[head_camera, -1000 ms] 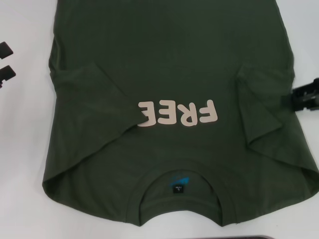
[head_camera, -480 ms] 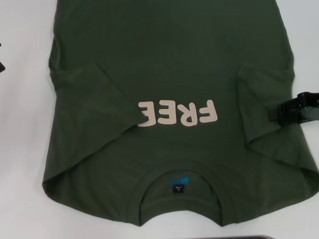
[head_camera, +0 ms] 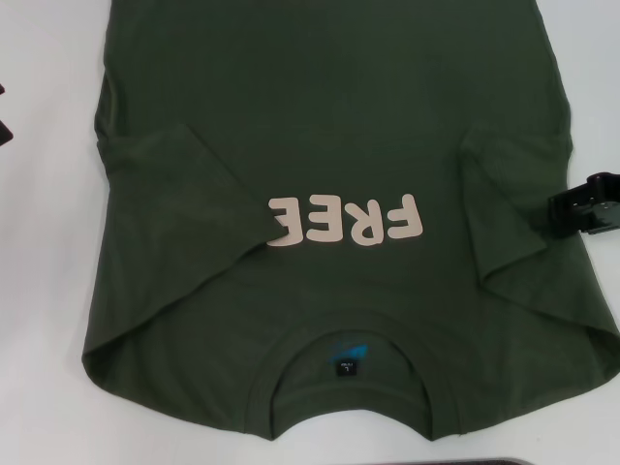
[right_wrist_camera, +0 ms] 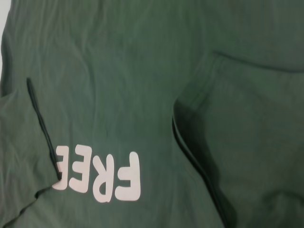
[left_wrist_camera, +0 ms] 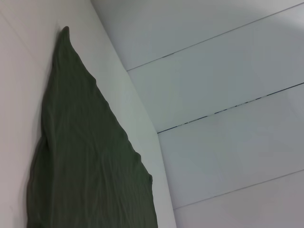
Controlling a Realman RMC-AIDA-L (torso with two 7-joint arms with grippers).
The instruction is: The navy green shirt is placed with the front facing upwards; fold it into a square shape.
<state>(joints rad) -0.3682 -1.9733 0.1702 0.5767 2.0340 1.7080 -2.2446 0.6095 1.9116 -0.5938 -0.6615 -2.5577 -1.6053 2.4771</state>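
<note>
The navy green shirt lies flat on the white table, front up, both sleeves folded inward; its hem is cut off at the far edge. One sleeve covers the end of the lettering (only "FREE" shows). The right gripper hovers at the shirt's right edge; whether its fingers are open I cannot tell. The left gripper is almost out of the head view.

The navy green shirt is dark olive with pale pink lettering and a black neck label.

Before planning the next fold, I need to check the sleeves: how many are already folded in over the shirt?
2: the left sleeve covers the lettering's end; the right sleeve lies beside the right gripper.
</note>
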